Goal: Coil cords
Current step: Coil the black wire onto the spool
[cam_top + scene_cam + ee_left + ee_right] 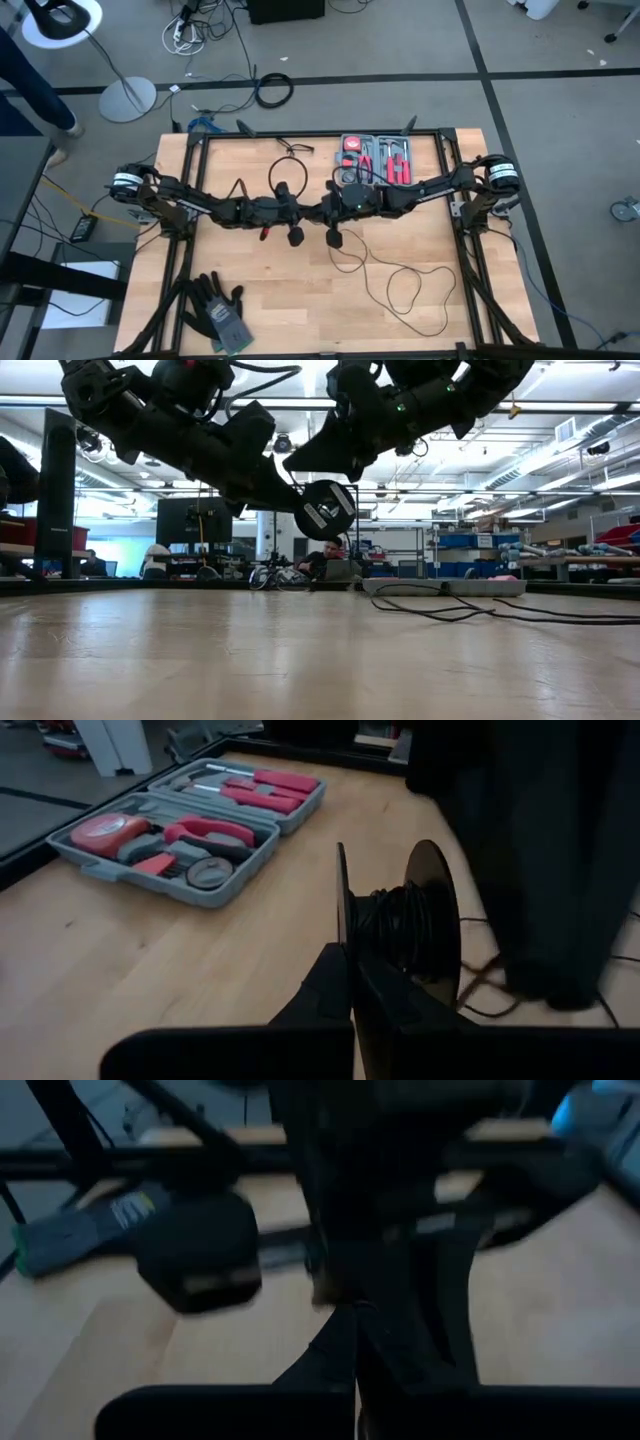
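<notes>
Cord [405, 290], thin and black, lies in loose loops on the wooden table [300, 320] in front of the right arm, trailing from the middle of the table toward its near right part; in the low view it shows as dark strands [480, 610] flat on the wood. Part of it is wound on a black spool [405, 925], which the left gripper [345, 975] pinches by one disc, fingers pressed together on the rim. In the low view the spool [325, 510] hangs in the air well above the table, its round face with a pale label turned toward the camera. The right gripper [350, 1325] is pressed shut too, and meets the left one over the middle of the table, the two arms reaching in from either side; what it touches cannot be told. Beyond the spool, at the far edge of the table, an open grey tool case [190, 825] holds red-handled tools. Dark work gloves [215, 308] lie at the near left corner.
</notes>
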Robot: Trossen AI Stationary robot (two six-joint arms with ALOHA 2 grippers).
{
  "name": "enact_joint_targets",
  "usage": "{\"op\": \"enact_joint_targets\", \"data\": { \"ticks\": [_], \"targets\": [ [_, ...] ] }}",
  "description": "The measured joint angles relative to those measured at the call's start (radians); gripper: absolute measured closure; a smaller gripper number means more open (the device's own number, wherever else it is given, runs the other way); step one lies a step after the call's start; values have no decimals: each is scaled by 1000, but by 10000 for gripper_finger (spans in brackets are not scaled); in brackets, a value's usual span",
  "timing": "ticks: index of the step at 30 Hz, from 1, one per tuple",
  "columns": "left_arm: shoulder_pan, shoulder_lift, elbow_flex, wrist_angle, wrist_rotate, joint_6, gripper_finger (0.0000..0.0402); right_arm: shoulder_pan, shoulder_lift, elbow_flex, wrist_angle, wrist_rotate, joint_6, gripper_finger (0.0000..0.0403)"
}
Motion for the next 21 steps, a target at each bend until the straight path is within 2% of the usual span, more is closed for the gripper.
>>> {"op": "enact_joint_targets", "data": {
  "ticks": [21],
  "targets": [
    [-1,1,-1,16,77,-3,401,-21,-1,2,51,-5,-15,403]
  ]
}}
